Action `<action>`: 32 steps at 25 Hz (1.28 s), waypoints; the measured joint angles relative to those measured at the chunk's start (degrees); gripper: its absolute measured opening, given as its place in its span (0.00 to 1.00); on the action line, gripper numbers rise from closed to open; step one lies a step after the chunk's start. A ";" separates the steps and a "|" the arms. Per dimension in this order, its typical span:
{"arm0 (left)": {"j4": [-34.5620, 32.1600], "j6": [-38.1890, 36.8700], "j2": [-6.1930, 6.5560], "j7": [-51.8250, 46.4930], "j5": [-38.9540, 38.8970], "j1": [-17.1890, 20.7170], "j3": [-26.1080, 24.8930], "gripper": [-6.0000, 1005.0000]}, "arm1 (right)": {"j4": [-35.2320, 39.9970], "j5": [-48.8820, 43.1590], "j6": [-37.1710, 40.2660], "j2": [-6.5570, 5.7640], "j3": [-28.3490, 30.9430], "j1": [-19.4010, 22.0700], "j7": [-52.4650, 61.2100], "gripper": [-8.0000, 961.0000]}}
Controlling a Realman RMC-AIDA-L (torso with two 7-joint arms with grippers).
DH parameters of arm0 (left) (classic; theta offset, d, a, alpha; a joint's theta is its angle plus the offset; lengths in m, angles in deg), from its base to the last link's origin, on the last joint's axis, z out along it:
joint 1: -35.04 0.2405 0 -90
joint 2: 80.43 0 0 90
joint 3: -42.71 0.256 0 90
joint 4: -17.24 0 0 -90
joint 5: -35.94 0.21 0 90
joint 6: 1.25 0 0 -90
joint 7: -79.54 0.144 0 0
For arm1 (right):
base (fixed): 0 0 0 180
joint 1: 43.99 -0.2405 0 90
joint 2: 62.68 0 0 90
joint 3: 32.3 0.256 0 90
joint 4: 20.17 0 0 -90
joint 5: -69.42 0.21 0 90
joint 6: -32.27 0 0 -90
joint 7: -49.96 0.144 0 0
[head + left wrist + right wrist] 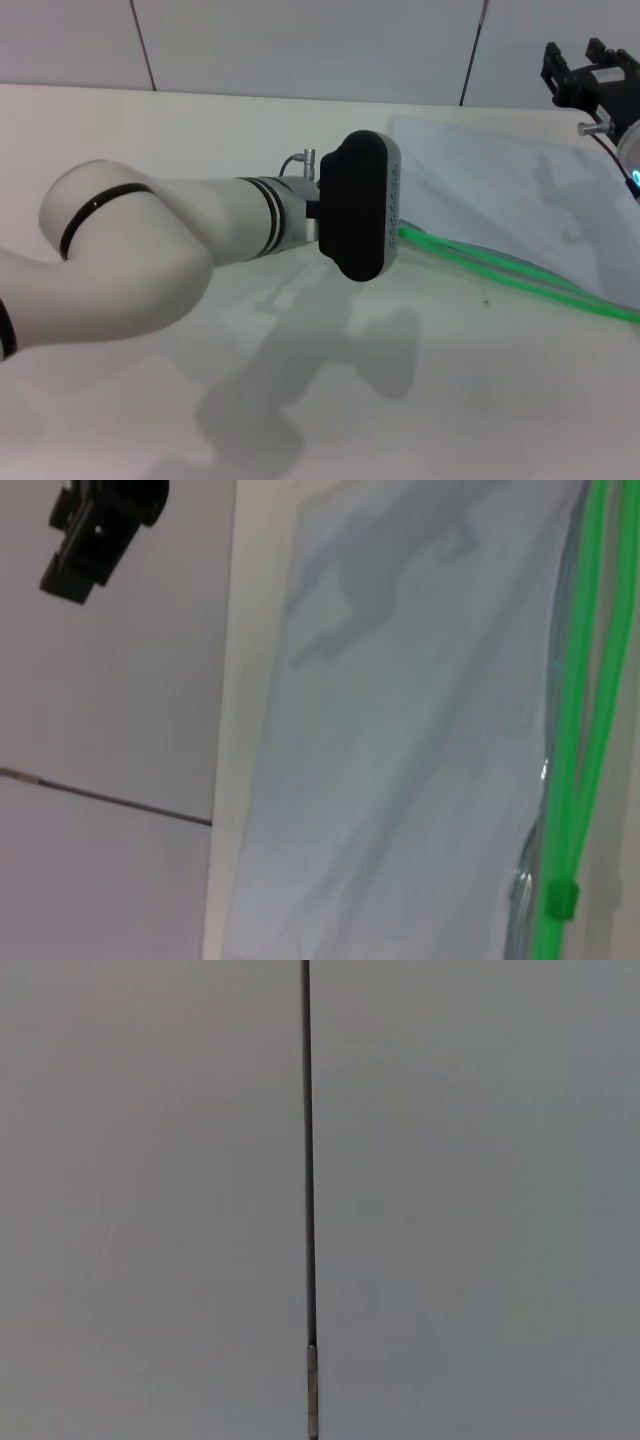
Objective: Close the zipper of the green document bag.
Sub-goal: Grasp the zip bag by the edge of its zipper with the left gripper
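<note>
The green document bag (pixel 500 190) lies flat on the white table at the right, a translucent grey-blue pouch. Its zipper (pixel 520 275) runs along the near long edge as two bright green strips that stand parted. In the left wrist view the bag (pixel 400 740) fills about half the picture, with the zipper (pixel 575 680) along one side and the small green slider tab (pixel 560 898) where the two strips meet. My left arm reaches across the table; the left gripper's black housing (pixel 360 205) sits at the zipper's left end and hides the tips. My right gripper (pixel 578 72) hangs raised beyond the bag's far right corner.
The white table (pixel 300 400) spreads wide in front of and left of the bag. A grey panelled wall (pixel 300 40) stands behind it. The right wrist view shows only that wall and a dark seam (pixel 308 1160). The right gripper (pixel 100 525) also appears far off in the left wrist view.
</note>
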 joint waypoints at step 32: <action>7.72 13.40 -0.44 -0.26 -4.64 -2.18 5.23 0.82 | 0.08 -0.01 0.00 0.09 -0.03 -0.27 0.19 0.55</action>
